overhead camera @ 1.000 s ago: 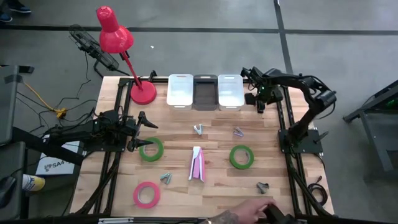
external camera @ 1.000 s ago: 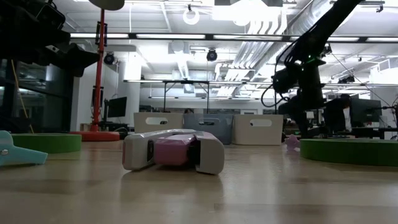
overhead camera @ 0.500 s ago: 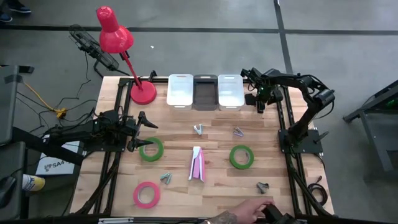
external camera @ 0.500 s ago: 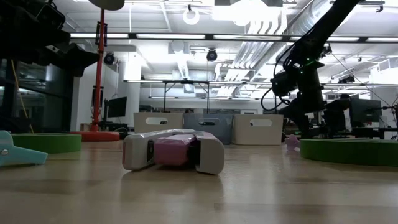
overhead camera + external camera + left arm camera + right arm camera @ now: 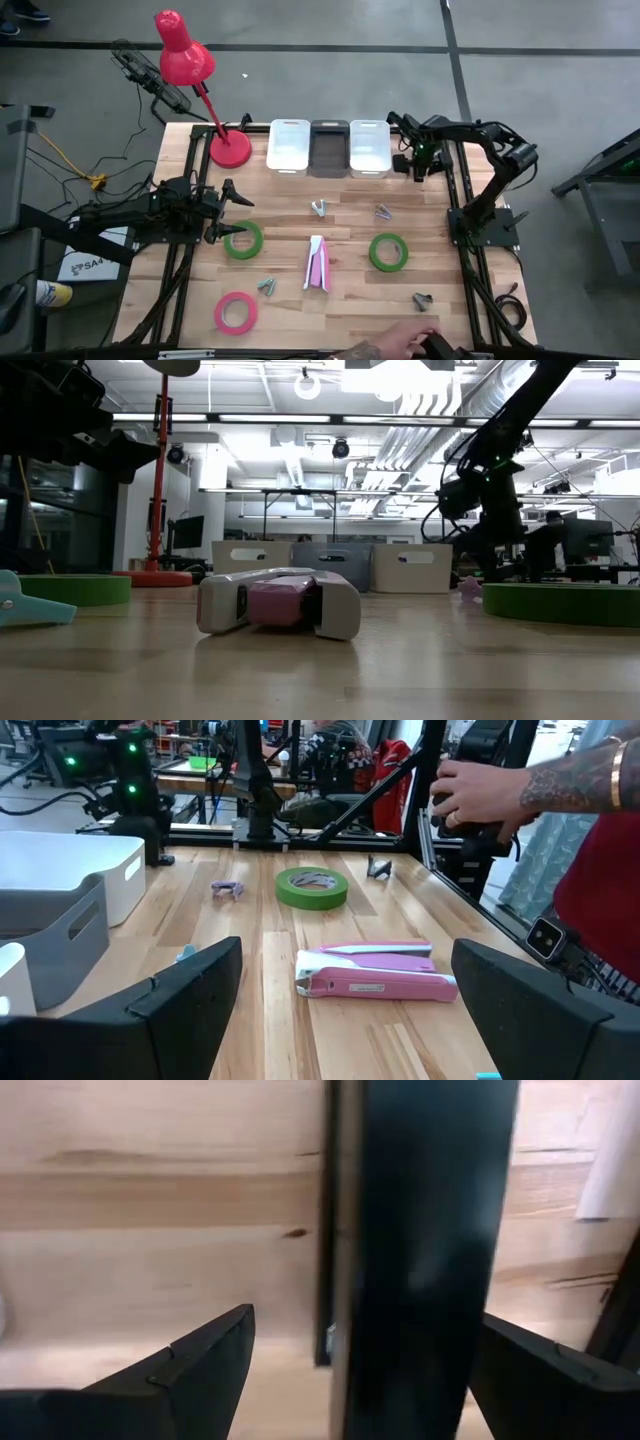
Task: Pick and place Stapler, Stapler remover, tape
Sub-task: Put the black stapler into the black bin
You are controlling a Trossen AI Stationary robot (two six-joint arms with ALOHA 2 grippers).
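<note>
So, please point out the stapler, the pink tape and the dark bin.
stapler (image 5: 317,263): high view, middle of its pink top.
pink tape (image 5: 235,313): high view, left part of the ring band.
dark bin (image 5: 330,148): high view, its inner floor.

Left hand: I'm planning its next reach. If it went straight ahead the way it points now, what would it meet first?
Probably nothing on the table; it would pass over the pink and white stapler, lying directly between the open left hand's fingers in its wrist view. The green tape roll lies beyond it.

stapler (image 5: 317,263) between tape rolls (image 5: 243,240) — centre-table
</note>
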